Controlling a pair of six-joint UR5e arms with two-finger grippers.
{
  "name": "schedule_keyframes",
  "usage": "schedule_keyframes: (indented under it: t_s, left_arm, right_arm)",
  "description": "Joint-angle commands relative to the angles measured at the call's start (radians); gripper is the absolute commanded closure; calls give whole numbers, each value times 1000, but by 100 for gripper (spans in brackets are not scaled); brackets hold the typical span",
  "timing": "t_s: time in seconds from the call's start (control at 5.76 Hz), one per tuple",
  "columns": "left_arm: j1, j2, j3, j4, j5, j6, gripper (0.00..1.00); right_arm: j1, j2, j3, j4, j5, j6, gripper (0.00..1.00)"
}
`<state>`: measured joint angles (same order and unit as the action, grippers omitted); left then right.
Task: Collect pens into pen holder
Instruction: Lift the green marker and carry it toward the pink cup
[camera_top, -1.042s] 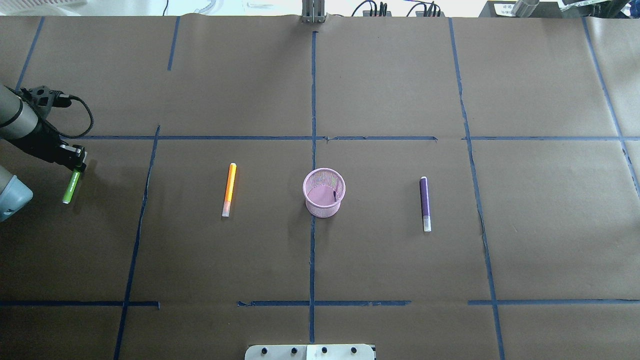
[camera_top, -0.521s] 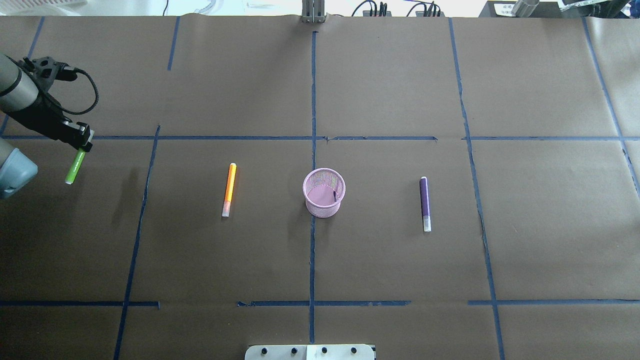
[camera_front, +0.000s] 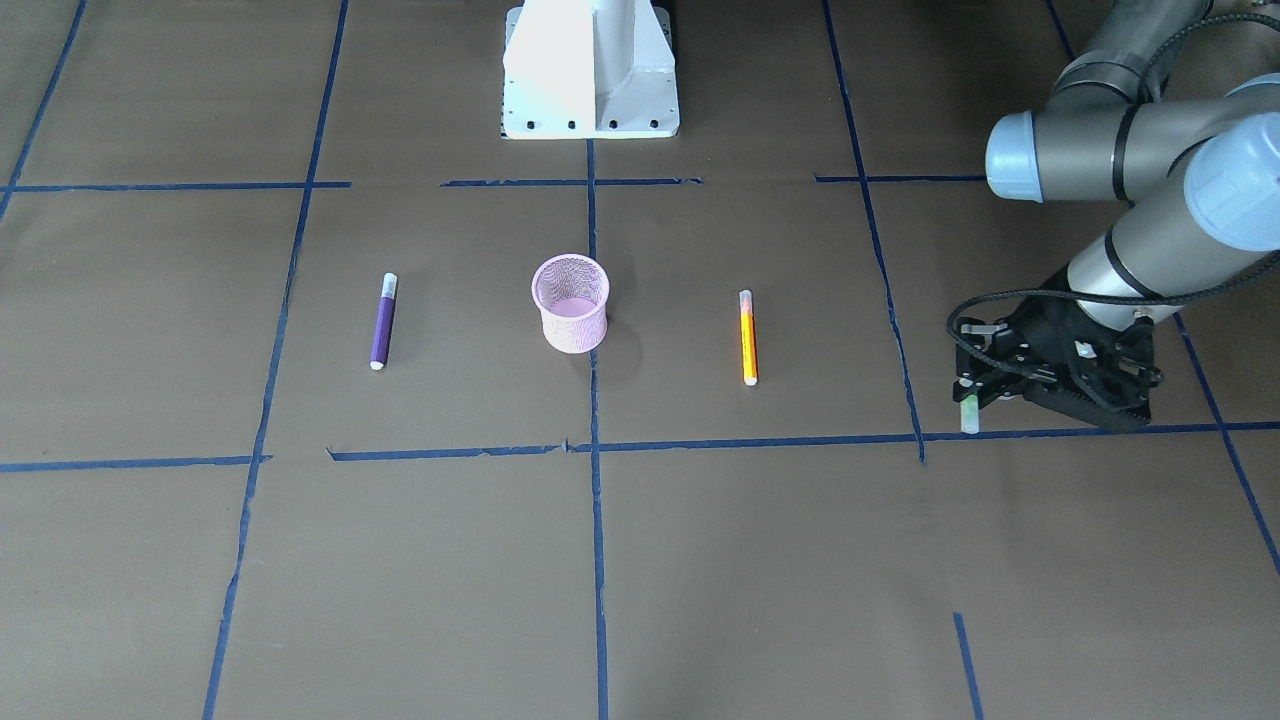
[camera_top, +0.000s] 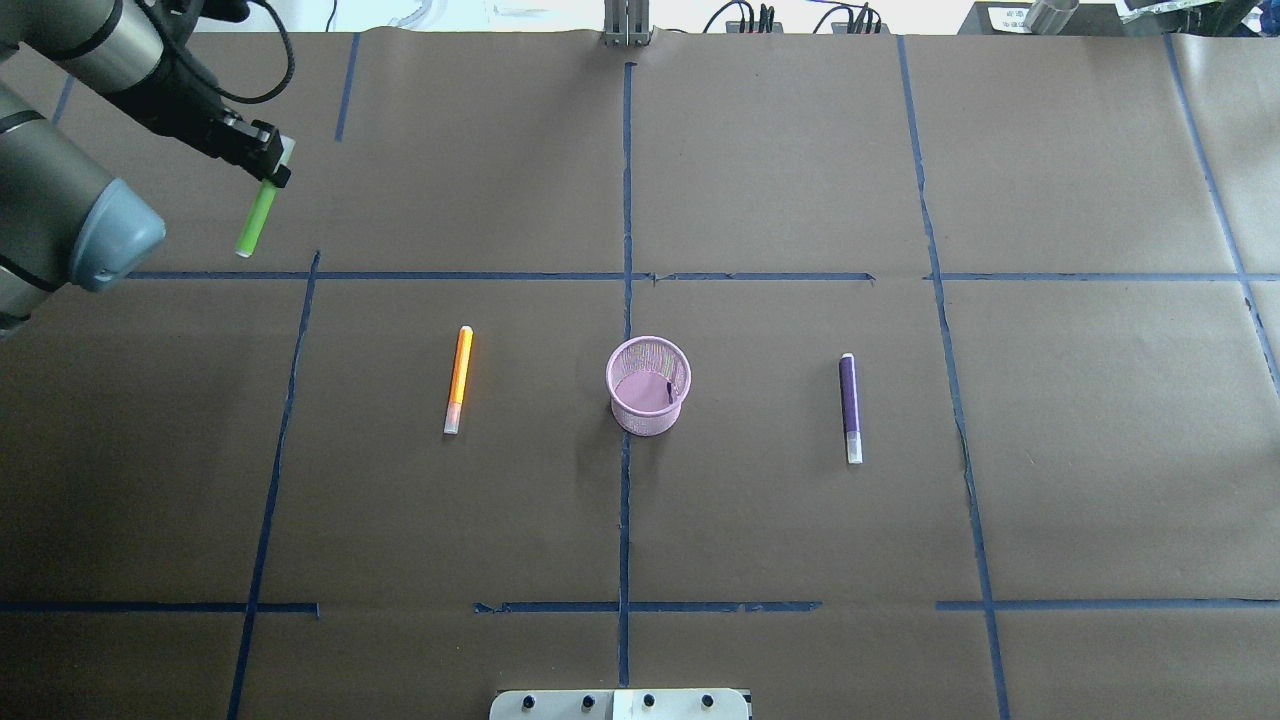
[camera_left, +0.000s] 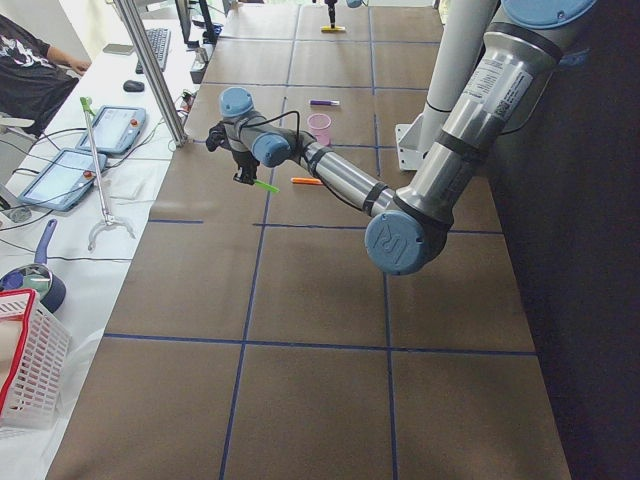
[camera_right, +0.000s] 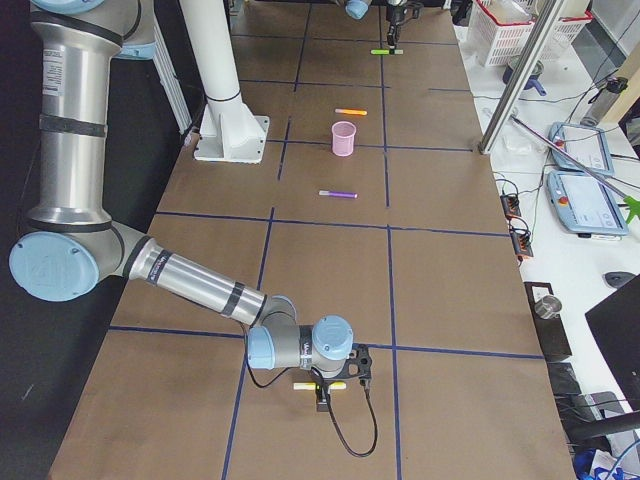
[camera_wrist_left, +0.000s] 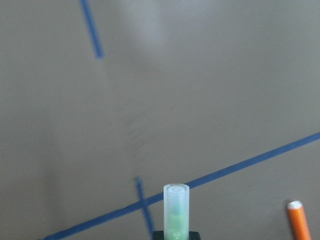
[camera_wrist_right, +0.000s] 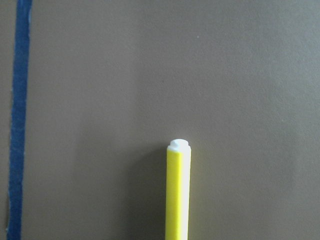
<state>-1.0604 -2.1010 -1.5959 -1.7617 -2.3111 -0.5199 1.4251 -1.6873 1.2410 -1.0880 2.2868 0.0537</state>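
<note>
The pink wire-mesh pen holder (camera_top: 648, 385) stands upright mid-table on the paper-covered table (camera_top: 800, 520), its base on the central blue tape line (camera_top: 624, 520). Through its open mouth the pink floor shows, with a short dark mark on the inner wall that is too small to identify. The right gripper (camera_right: 322, 392) appears only in the left and right side views, low over a yellow pen (camera_wrist_right: 178, 200), and whether its fingers are spread or clamped cannot be told. Its wrist camera cuts off the pen's lower part and shows no fingers. The left gripper (camera_top: 272, 168) is closed around one end of the bright green pen (camera_top: 255, 218) and holds it in the air over the table's far left part, well apart from the holder. That pen is held roughly level, pale cap end away from the robot, its exact tilt hard to judge. The orange pen (camera_top: 458, 380) lies flat left of the holder and the purple pen (camera_top: 850, 407) right of it. Both run near-to-far, pale caps toward the robot.
</note>
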Motion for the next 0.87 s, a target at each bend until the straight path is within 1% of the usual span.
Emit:
schedule_keyframes:
  t_s: [0.0, 0.17, 0.35, 0.52, 0.69]
  left_arm:
    - [48, -95, 1, -132, 19, -174, 100]
    - [62, -97, 4, -222, 56, -233, 100]
    - [100, -114, 5, -289, 117, -308, 100]
    - [129, -129, 7, -335, 159, -368, 100]
    - [151, -161, 5, -338, 180, -397, 100]
  right_arm:
    - [0, 1, -6, -1, -1, 0, 0]
    - [-2, 1, -20, -1, -1, 0, 0]
    - [-3, 1, -34, -1, -1, -2, 0]
    - [-3, 1, -52, 14, -1, -2, 0]
    - [-3, 0, -75, 48, 2, 0, 0]
